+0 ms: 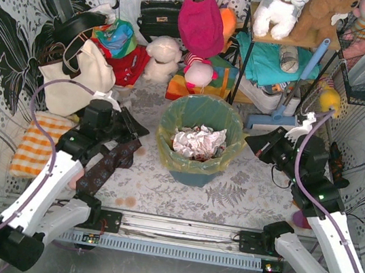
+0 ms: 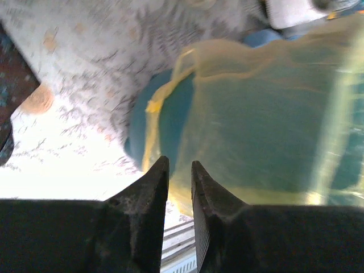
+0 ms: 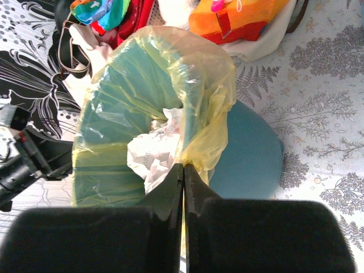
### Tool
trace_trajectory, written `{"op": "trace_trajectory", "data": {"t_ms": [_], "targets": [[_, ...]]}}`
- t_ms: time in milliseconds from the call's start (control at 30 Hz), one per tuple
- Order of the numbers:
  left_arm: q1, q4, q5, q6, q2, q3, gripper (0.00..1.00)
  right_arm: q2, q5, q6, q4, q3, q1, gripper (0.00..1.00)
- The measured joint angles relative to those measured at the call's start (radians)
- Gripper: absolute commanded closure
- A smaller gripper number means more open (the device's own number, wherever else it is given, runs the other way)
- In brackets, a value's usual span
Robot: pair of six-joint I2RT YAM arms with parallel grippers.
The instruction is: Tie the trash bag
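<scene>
My left jaws stand slightly spread with nothing between them. The trash bag (image 2: 273,114) is just beyond their tips and off to the right, draped down the side of the teal bucket (image 2: 170,119). My right jaws are pressed together, and the bag's folded-over rim comes right down to their tips; I cannot tell whether any plastic is caught. Crumpled paper (image 3: 151,159) lies in the bag just left of those tips, and the bucket stands on the patterned bench (image 3: 318,114)
</scene>
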Motion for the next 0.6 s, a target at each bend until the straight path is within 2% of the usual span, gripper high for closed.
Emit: {"op": "trace_trajectory", "data": {"t_ms": [100, 200, 267, 600], "targets": [[0.0, 0.003, 0.004, -0.019, 0.048, -0.07, 0.59, 0.0, 0.0, 0.0, 0.004, -0.035, 0.0, 1.0], [0.0, 0.036, 0.029, -0.032, 0.095, -0.132, 0.38, 0.01, -0.004, 0.0, 0.006, -0.062, 0.0, 1.0], [0.0, 0.083, 0.059, -0.047, 0.113, -0.174, 0.32, 0.012, -0.008, 0.001, 0.009, -0.074, 0.0, 1.0], [-0.002, 0.346, 0.192, -0.072, 0.279, -0.258, 0.3, 0.035, -0.019, 0.005, 0.039, -0.109, 0.0, 1.0]]}}
